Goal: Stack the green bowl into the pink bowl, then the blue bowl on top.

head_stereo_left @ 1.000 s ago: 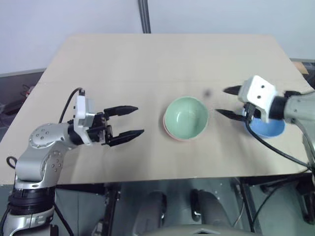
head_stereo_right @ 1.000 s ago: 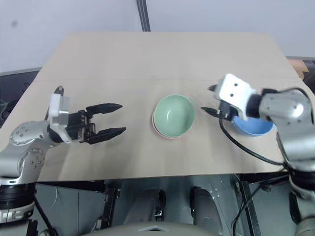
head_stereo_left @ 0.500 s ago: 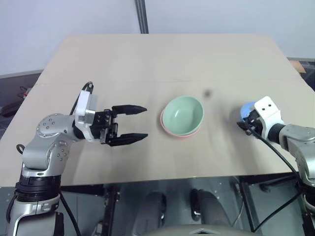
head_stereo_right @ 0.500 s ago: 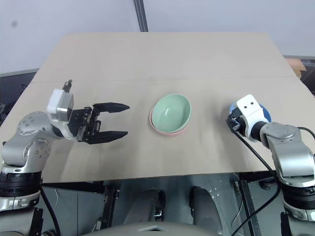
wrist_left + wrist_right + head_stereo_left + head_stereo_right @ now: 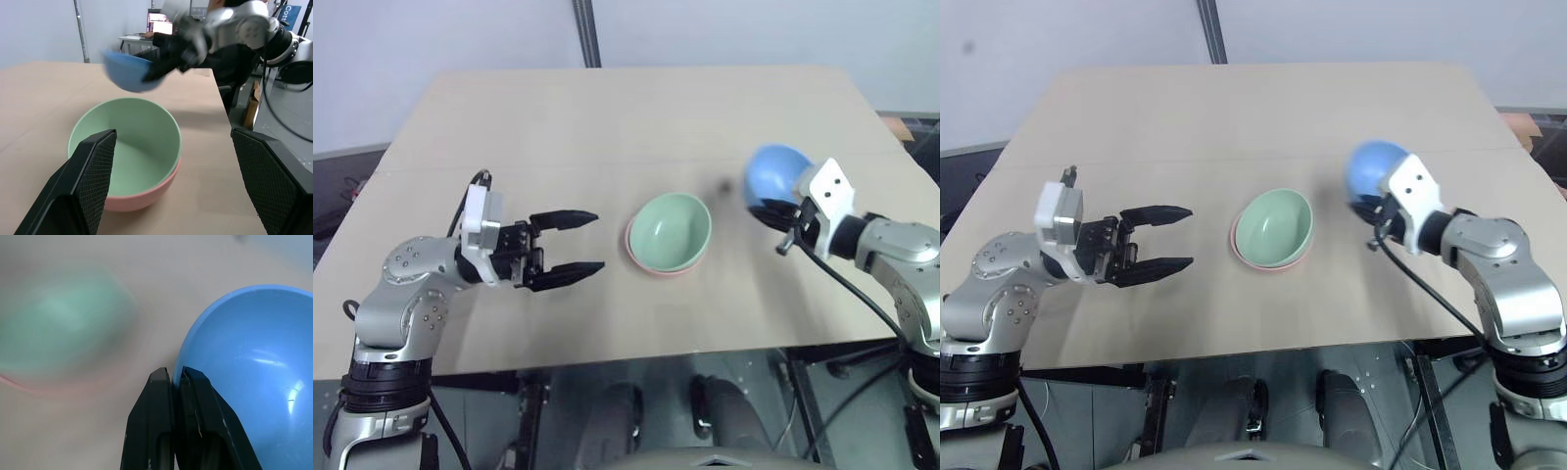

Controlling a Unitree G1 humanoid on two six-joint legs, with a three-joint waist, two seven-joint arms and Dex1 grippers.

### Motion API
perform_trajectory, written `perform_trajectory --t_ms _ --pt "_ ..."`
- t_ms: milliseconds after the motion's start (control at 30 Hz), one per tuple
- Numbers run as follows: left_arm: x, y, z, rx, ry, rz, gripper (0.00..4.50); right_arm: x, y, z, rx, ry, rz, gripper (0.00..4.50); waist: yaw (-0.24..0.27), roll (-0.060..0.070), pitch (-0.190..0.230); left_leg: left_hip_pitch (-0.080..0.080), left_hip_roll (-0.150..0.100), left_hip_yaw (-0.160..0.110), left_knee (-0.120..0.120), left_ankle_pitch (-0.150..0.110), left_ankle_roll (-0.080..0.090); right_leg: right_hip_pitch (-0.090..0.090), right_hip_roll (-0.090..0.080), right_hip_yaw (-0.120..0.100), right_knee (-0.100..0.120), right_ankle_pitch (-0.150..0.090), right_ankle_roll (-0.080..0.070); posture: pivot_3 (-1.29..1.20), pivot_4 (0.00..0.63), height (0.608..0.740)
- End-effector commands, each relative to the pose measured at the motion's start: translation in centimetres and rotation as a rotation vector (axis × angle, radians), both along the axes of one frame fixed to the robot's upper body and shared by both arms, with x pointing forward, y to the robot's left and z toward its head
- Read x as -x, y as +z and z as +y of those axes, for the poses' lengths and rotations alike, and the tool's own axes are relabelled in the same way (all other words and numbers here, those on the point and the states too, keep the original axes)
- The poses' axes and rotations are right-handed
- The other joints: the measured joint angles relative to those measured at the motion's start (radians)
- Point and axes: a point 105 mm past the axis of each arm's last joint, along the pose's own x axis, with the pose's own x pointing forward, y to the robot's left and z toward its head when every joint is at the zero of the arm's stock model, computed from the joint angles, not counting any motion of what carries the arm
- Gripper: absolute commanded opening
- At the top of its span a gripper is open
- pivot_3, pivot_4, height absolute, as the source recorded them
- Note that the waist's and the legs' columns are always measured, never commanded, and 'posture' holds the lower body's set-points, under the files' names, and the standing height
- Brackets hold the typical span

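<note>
The right gripper (image 5: 175, 382) has its two black fingers pressed together on the rim of the blue bowl (image 5: 775, 174), pinching the wall between them; in the right wrist view the bowl's hollow lies just beside the fingers, the rim running up from the pinch. In the head views the blue bowl is off the table (image 5: 607, 127), tipped so that its open hollow faces the camera, and it sits at the tip of that gripper, on the side toward the middle of the table. The green bowl (image 5: 671, 229) rests nested inside the pink bowl (image 5: 658, 267), of which only a thin salmon edge shows beneath the green rim; the pair stands on the table between the two grippers, apart from the blue bowl and nearer the middle than it. The left gripper (image 5: 570, 243) hangs with its fingers spread wide and nothing between them, pointing level toward the nested bowls, which lie a little way beyond its fingertips. In the left wrist view the green bowl's open mouth shows between the two spread fingers (image 5: 88, 181), with the blue bowl in the air behind and above it, held by the other arm.
</note>
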Motion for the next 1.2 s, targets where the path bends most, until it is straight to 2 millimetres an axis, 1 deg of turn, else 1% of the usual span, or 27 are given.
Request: perform_trajectory --t_ms 33,133,200,333,433,500,567,633,667,700,733,767,800,867,900,933,1033,1133,1200 --pt "0.1 0.6 0.2 0.006 0.024 -0.045 3.95 2.8 1.4 4.1 0.031 0.277 -0.068 0.06 0.000 0.000 0.000 0.000 0.000 0.000 0.000 0.000 0.000 0.000 0.000 0.000 0.000 0.000 0.000 0.00 0.150 0.740" --pt "0.1 0.6 0.3 0.006 0.037 -0.048 3.95 3.5 1.3 6.1 0.044 0.391 -0.055 0.06 0.004 0.000 0.000 0.000 -0.001 0.000 0.000 0.000 0.000 0.000 -0.001 0.000 0.000 0.001 -0.004 0.00 0.150 0.740" --pt "0.1 0.6 0.3 0.008 0.044 -0.049 3.95 3.3 1.0 6.7 0.065 0.414 -0.036 0.06 0.004 0.000 0.000 -0.001 -0.001 0.000 0.000 0.000 0.000 0.000 -0.002 0.000 0.000 0.001 -0.005 0.00 0.150 0.740" --pt "0.6 0.5 0.4 0.005 0.055 -0.050 3.95 1.3 -2.6 6.9 0.225 0.399 -0.018 0.06 0.002 -0.001 0.000 0.000 -0.002 0.000 0.000 0.000 0.000 0.000 -0.003 0.000 0.000 0.000 -0.007 0.00 0.150 0.740" --pt "1.0 0.5 0.4 0.001 0.068 -0.049 3.95 -0.1 -3.6 6.7 0.289 0.378 -0.037 0.06 0.001 -0.001 0.000 -0.001 -0.002 0.000 0.000 0.000 0.000 0.000 -0.003 0.000 0.000 0.000 -0.007 0.00 0.150 0.740" --pt "1.1 0.6 0.5 0.000 0.080 -0.051 3.95 -0.2 -3.2 6.8 0.276 0.380 -0.040 0.78 0.002 -0.001 0.000 -0.001 -0.002 0.000 0.000 0.000 0.000 0.000 -0.002 0.000 0.000 0.000 -0.007 0.00 0.150 0.740" --pt "1.2 0.6 0.6 0.001 0.088 -0.052 3.95 0.4 -3.0 6.8 0.269 0.413 -0.025 1.52 0.002 -0.001 0.000 -0.001 -0.002 0.000 0.000 0.000 0.000 0.000 -0.002 0.000 0.000 0.000 -0.007 0.00 0.150 0.740" --pt "1.3 0.6 0.6 0.002 0.099 -0.050 3.95 0.9 -2.8 6.8 0.260 0.426 -0.026 2.57 0.003 -0.001 0.000 -0.001 -0.002 0.000 0.000 0.000 0.000 0.000 -0.003 0.000 0.000 0.000 -0.007 0.00 0.150 0.740" --pt "1.2 0.6 0.7 0.002 0.111 -0.051 3.95 1.1 -2.5 6.9 0.244 0.429 -0.024 3.00 0.003 -0.001 0.000 -0.001 -0.002 0.000 0.000 0.000 0.000 0.000 -0.003 0.000 0.000 0.000 -0.007 0.00 0.150 0.740" --pt "1.1 0.5 0.7 0.003 0.124 -0.053 3.95 1.2 -1.8 6.9 0.205 0.417 -0.034 3.38 0.003 -0.001 0.000 -0.001 -0.002 0.000 0.000 0.000 0.000 0.000 -0.003 0.000 0.000 0.000 -0.007 0.00 0.150 0.740" --pt "1.0 0.5 0.7 0.004 0.132 -0.055 3.95 1.2 -1.2 6.8 0.178 0.408 -0.041 3.92 0.003 -0.001 0.000 -0.001 -0.002 0.000 0.000 0.000 0.000 0.000 -0.003 0.000 0.000 0.000 -0.006 0.00 0.150 0.740" --pt "0.7 0.5 0.7 0.005 0.161 -0.063 3.95 1.5 -0.3 6.6 0.125 0.399 -0.033 4.32 0.003 -0.001 0.000 -0.001 -0.002 0.000 0.000 0.000 0.000 0.000 -0.003 0.000 0.000 0.001 -0.006 0.00 0.150 0.740" --pt "0.5 0.5 0.7 0.005 0.182 -0.074 3.95 1.7 0.5 6.2 0.070 0.382 -0.024 4.32 0.005 -0.001 0.000 -0.001 -0.002 0.000 0.000 0.000 0.000 0.000 -0.003 0.000 0.000 0.001 -0.006 0.00 0.150 0.740" --pt "0.4 0.6 0.7 0.027 0.201 -0.091 3.95 1.9 1.5 5.5 -0.003 0.343 -0.014 4.32 0.007 -0.001 0.000 -0.001 -0.002 -0.001 0.000 0.000 0.000 0.000 -0.004 -0.001 0.000 0.001 -0.005 0.00 0.150 0.740" --pt "0.5 0.5 0.6 0.036 0.205 -0.074 4.36 1.7 1.5 4.8 -0.023 0.303 -0.001 4.39 0.007 -0.001 0.000 -0.001 -0.002 -0.001 0.000 0.000 0.000 0.000 -0.005 -0.001 0.000 0.002 -0.005 0.00 0.150 0.740" --pt "0.6 0.3 0.6 0.034 0.202 -0.056 4.48 1.6 1.3 4.1 -0.023 0.268 0.002 4.39 0.008 -0.002 -0.001 -0.001 -0.002 -0.001 0.000 0.000 0.000 0.000 -0.005 -0.001 0.000 0.002 -0.005 0.00 0.150 0.740" --pt "0.8 -0.7 0.7 0.025 0.226 -0.013 4.50 1.3 0.1 0.8 -0.015 0.154 0.045 4.45 0.010 -0.002 -0.001 -0.001 -0.002 -0.001 0.000 0.000 0.000 0.000 -0.008 -0.001 -0.001 0.001 -0.007 0.00 0.150 0.740" --pt "0.7 -1.1 1.3 0.023 0.298 0.010 4.50 1.4 -1.1 -2.4 -0.010 0.052 0.105 4.45 0.012 -0.001 -0.001 -0.001 -0.002 0.000 0.000 0.000 0.000 0.000 -0.008 -0.001 -0.001 0.000 -0.007 0.00 0.150 0.740" --pt "0.6 -1.4 1.7 0.022 0.342 0.048 4.50 1.1 -1.2 -4.6 -0.024 -0.055 0.082 4.45 0.014 -0.002 -0.001 -0.001 -0.002 0.000 0.000 0.000 0.000 0.000 -0.008 -0.001 -0.001 0.000 -0.007 0.00 0.150 0.740"
